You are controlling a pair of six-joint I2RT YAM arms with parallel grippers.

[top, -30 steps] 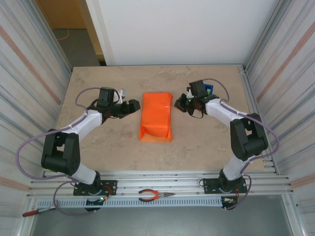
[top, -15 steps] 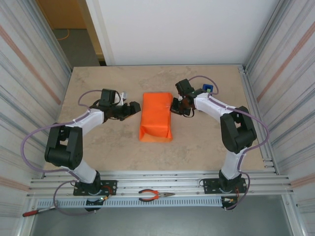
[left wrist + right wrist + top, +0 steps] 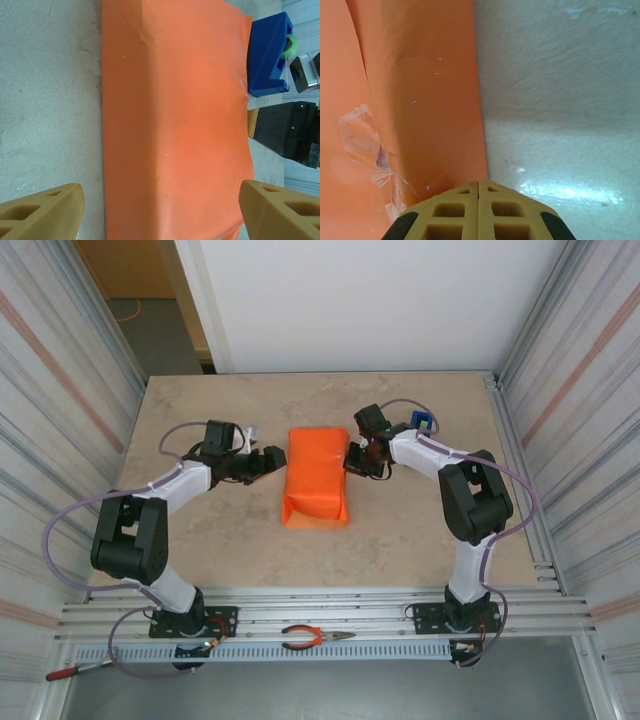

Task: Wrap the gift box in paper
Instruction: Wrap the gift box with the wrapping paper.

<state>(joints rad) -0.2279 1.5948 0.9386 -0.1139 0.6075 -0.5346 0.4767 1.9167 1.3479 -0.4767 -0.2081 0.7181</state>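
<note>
Beige marbled tabletop [image 3: 200,540] spreads across the cell, with ribbed metal walls on two sides and a white wall behind. Two white-and-black arms reach inward. At centre left, the left gripper [image 3: 272,462] sits just beside the bundle's left flank, its two tan fingers [image 3: 45,212] spread wide and holding nothing. In the middle of the frame lies one bright orange matte paper sheet [image 3: 318,477], folded over into an oblong bundle. The gift box beneath it is covered and cannot be made out on its own. One scrap of clear tape [image 3: 365,140] clings to the paper. The right gripper [image 3: 352,462], fingers pressed together and empty, is at the paper's upper right edge. One blue tape dispenser [image 3: 424,421] stands near it, toward the upper right. One pair of red-handled pliers [image 3: 318,638] lies on the bottom rail.
</note>
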